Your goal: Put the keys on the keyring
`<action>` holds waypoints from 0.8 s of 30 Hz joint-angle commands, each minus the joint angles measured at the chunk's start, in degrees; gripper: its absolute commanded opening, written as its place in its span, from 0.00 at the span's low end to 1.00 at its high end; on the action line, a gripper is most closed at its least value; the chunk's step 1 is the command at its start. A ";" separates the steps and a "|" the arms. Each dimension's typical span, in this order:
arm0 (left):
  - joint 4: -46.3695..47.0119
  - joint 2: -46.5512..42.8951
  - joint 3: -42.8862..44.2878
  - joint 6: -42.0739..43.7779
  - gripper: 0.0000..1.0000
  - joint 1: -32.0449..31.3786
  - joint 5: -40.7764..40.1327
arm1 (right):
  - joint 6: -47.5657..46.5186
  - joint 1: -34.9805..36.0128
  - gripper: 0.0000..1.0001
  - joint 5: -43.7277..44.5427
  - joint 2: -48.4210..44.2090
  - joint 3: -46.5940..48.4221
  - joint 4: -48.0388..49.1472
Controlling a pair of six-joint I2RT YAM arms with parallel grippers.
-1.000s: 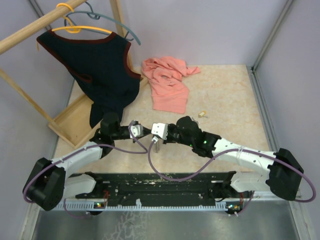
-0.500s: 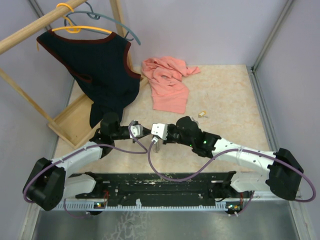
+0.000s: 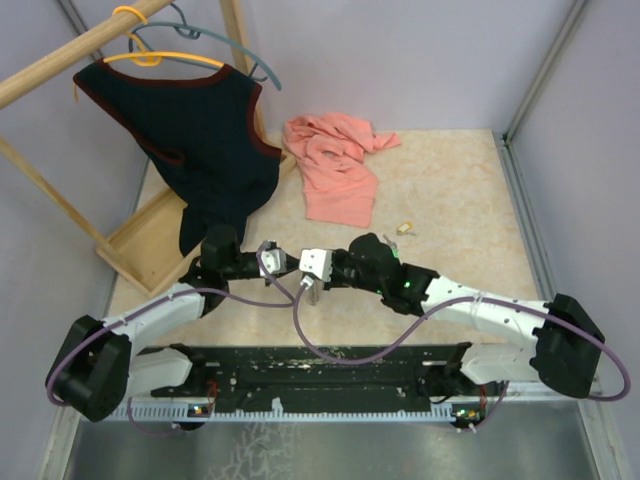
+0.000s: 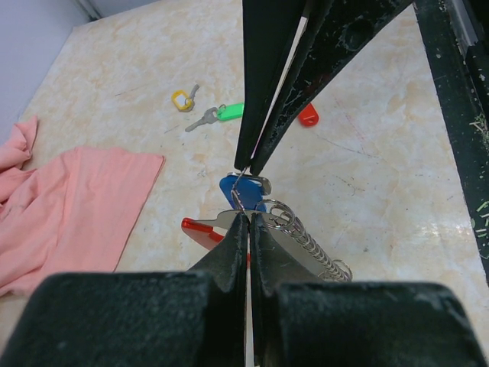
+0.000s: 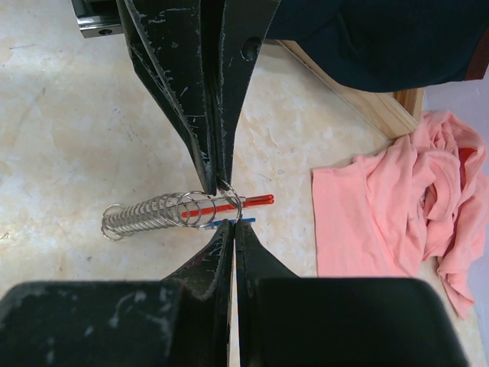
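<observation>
Right gripper point(image 4: 248, 162) shifted slightly left toward left gripper point(image 4: 247, 218); little else altered. Both closed, tip to tip: left apparently clamped on keyring point(image 4: 200, 228), right on blue key point(image 4: 233, 187). Threading judged unfinished. Green key point(image 4: 229, 112), yellow key point(image 4: 182, 99), red key point(image 4: 308, 115) lie apart on table point(image 4: 382, 153).

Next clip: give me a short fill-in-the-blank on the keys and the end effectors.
1. The left end effector and right end effector are both ____.
2. Between the yellow key and the red key lies a key with a ____ head.
3. The key head at the meeting tips is ____.
4. The cloth on the table is ____.
Missing words: shut; green; blue; pink.
</observation>
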 commanded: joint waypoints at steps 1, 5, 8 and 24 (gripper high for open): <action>1.40 -0.91 0.31 0.15 0.00 -0.22 2.93 | -0.11 1.61 0.00 -1.47 0.37 3.32 2.77; 1.58 -1.31 -0.25 1.68 0.00 -0.28 3.26 | -0.64 1.61 0.00 -1.63 -0.01 3.69 0.63; 2.11 -2.19 -1.04 2.68 0.00 -0.41 3.14 | -0.95 1.61 0.00 -2.75 -0.28 4.44 -1.79; -1.03 -2.84 -0.56 7.11 0.00 -1.44 2.89 | -5.51 0.49 0.00 -7.60 2.78 10.65 -12.90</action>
